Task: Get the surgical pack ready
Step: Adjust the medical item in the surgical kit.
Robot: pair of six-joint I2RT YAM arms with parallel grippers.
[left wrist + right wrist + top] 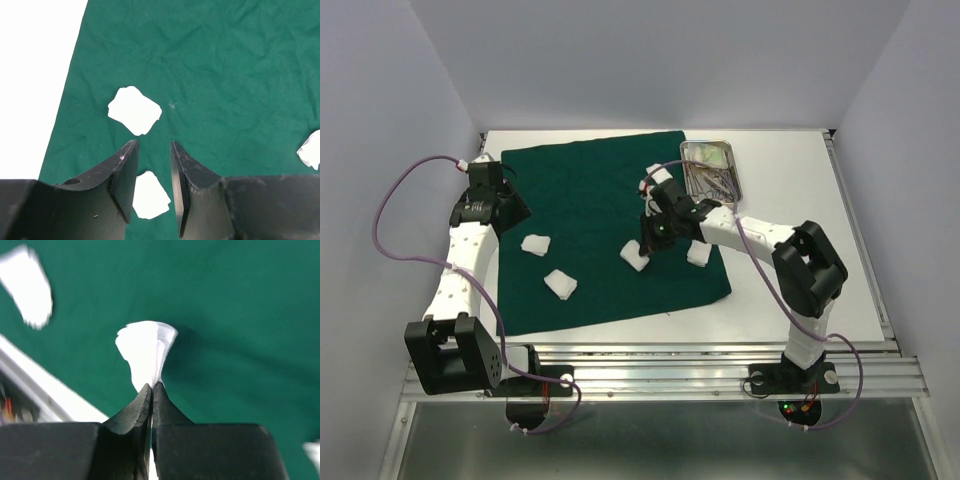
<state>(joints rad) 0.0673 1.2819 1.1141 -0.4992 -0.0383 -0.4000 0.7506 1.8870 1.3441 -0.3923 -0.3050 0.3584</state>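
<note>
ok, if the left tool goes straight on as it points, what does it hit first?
Probably the white gauze pad seen in the gap of the left tool, lying on the green drape; depth unclear.

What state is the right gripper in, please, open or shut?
Shut on a gauze pad: the right gripper shows its jaws pressed together, pinching the white pad's edge.

The wrinkled dark green drape [600, 230] lies flat under both grippers. One white gauze pad [147, 350] stands crumpled, pinched in the tips of the right gripper [152, 386]. Two other pads [135, 110] lie flat by the left gripper [154, 150], one just ahead and one beneath its gap. The steel tray [712, 150] of instruments sits beyond the right gripper.
</note>
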